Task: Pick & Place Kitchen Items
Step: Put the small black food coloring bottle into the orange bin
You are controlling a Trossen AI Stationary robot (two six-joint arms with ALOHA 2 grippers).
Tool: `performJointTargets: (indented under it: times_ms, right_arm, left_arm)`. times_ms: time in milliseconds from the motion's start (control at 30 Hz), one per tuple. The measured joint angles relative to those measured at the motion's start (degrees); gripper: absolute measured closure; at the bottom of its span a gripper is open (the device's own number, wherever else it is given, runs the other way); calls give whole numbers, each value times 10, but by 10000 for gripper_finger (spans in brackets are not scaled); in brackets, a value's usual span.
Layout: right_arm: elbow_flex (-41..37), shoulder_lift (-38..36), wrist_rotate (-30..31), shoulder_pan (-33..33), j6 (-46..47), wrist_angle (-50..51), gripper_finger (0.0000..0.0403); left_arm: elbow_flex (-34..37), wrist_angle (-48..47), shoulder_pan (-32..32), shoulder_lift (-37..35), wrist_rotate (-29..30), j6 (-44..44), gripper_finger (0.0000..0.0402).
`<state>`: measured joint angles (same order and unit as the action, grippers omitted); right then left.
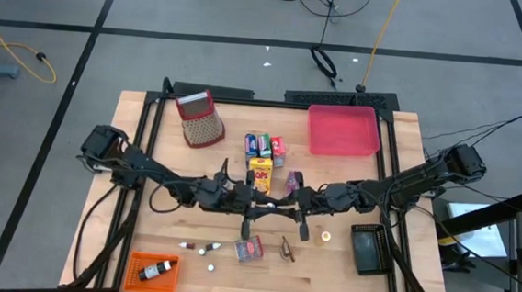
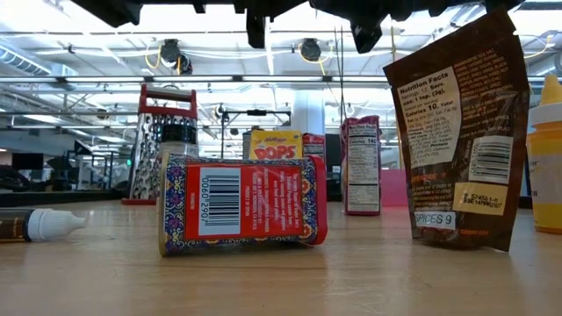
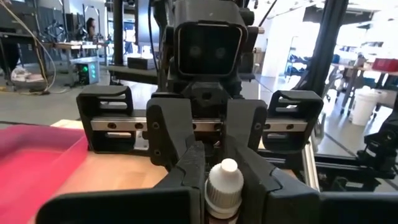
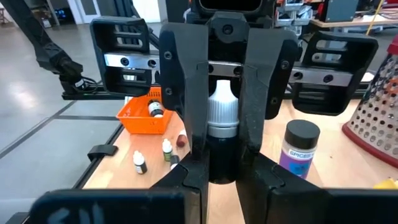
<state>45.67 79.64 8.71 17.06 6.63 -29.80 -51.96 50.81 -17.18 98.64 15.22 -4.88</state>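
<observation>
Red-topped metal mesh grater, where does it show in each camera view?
High view: red-topped metal mesh grater at the table's upper left.
Low view: left background.
Left wrist view: not in it.
Right wrist view: right edge.
Shared landmark: yellow Pops cereal box.

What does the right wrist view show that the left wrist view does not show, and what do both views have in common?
Only the right wrist view shows the orange tray, some little bottles loose on the table, a black-lidded jar and the grater. Only the left wrist view shows the pink tray. Both show the white-capped bottle with a gripper closed on it from each side: the left gripper in the right wrist view, the right gripper in the left wrist view.
</observation>
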Motion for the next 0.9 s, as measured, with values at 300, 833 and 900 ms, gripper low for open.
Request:
performJointTargets:
  times_ms: [300, 833, 900]
  right_arm:
    - [1, -1, -1, 0, -3, 9, 333]
    - [1, -51, -41, -1, -22, 101, 216]
    - [1, -62, -41, -1, -15, 116, 216]
  left_arm:
    - [0, 7, -8, 0, 9, 3, 356]
    - [0, -237, -82, -107, 50, -51, 356]
    - [0, -308, -106, -132, 57, -92, 356]
